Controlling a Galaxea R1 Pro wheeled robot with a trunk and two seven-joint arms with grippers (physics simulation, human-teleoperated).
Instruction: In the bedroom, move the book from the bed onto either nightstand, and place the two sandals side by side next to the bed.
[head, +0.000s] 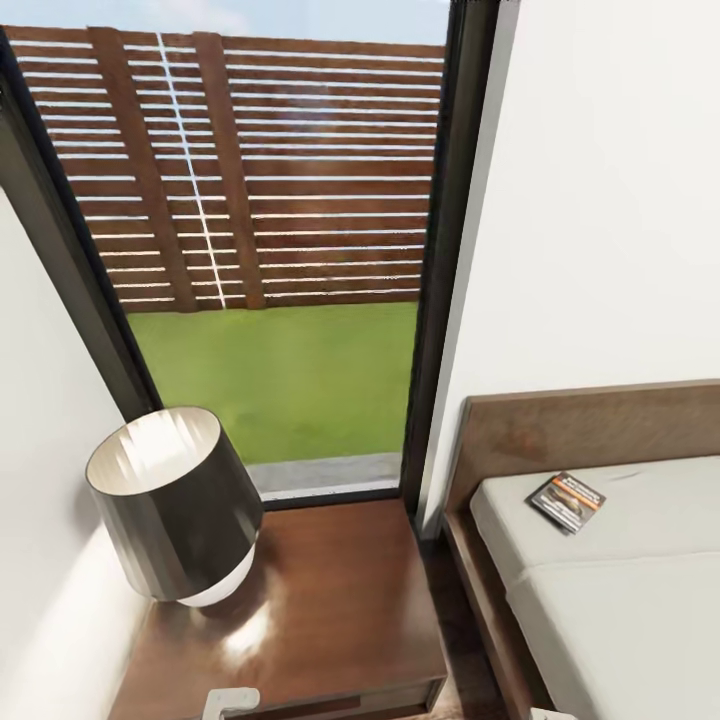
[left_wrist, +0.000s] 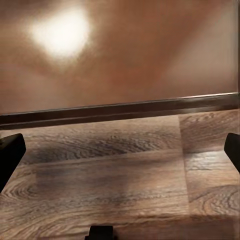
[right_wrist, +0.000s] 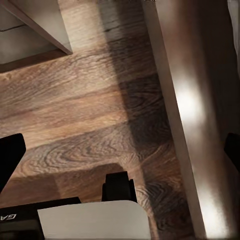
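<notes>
Book (head: 566, 501) lies on the bed (head: 620, 590) (near headboard); nightstand (head: 330, 600) alongside; both grippers spread, empty

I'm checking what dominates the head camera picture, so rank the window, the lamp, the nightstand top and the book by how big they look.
1. window
2. nightstand top
3. lamp, nearer the camera, so this rank is unsure
4. book

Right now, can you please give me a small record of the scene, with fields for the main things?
book: lies flat on the bed, near the headboard
bed: off-white mattress, dark wood frame
nightstand: beside the bed, under the window
lamp: stands on the nightstand
left gripper: jaws wide apart, over the floor
right gripper: jaws wide apart, holding nothing
</notes>
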